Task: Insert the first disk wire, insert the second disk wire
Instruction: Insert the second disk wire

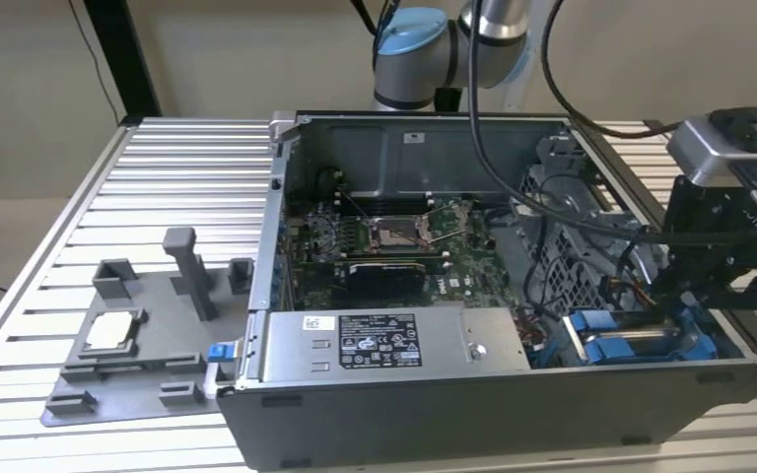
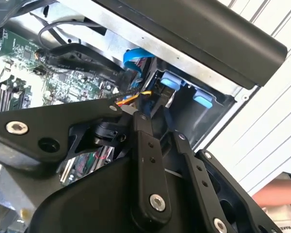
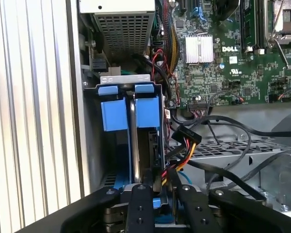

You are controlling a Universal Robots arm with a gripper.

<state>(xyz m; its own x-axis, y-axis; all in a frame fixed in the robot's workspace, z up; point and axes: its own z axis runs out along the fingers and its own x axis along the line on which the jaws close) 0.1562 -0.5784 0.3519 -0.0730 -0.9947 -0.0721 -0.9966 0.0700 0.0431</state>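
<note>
Black pincer (image 1: 685, 307) is hanging over the blue disk bays (image 1: 615, 340), at four o'clock from the motherboard (image 1: 378, 236) in the exterior view; I cannot tell whether it is pinching anything. Yellow-red-black wire (image 3: 178, 159) is running right into it beside the bays. The case (image 1: 484, 414) is lying open on the table (image 1: 181, 177), a grey tray (image 1: 129, 345) sitting at its nine o'clock.
</note>
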